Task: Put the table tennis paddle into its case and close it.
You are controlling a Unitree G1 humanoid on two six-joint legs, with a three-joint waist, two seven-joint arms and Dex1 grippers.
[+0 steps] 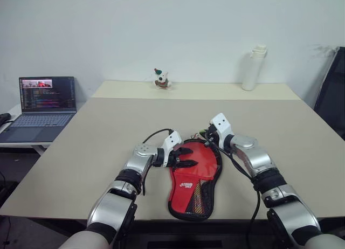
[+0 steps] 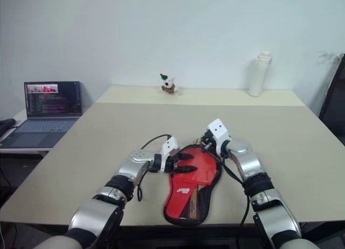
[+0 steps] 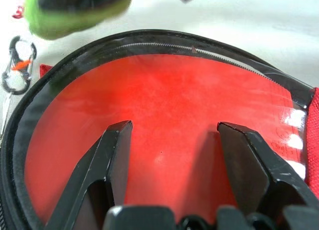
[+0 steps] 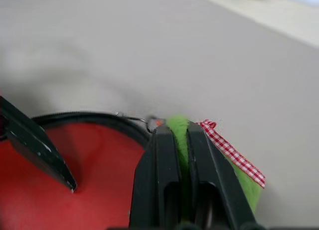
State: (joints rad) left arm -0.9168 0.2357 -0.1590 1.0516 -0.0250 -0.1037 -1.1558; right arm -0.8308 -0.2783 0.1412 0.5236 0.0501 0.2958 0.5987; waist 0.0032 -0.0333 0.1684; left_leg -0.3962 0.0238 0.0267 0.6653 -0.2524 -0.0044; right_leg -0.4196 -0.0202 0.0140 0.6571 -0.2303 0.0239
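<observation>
Beige tabletop [image 1: 108, 130] stretches toward a white wall, with a second, paler table pushed against its far edge. On that far table stand a small toy figure [image 1: 161, 80] and a white bottle [image 1: 254, 67], well apart from each other. To the robot's left, on a separate low surface, an open laptop [image 1: 40, 106] shows a lit screen.

Near the front edge of the tabletop lies the case [image 1: 192, 195], its narrow end toward the robot, red with a white logo and black mesh, edged in black. Its round end is unzipped, and the red face of the table tennis paddle [image 3: 164, 110] shows inside, ringed by the black edging and zipper.

From the robot's left, the left gripper [image 1: 186, 157] reaches over the round end, its two black fingers [image 3: 109, 155] spread apart above the red rubber; whether they touch it is hard to judge.

At the far right rim of the case, the right gripper [image 4: 180, 135] has its fingers pressed together on a green fuzzy tag [image 4: 248, 185] with a red-and-white checked ribbon, seemingly the zipper pull. A small metal clip [image 3: 17, 65] lies just beside that rim.
</observation>
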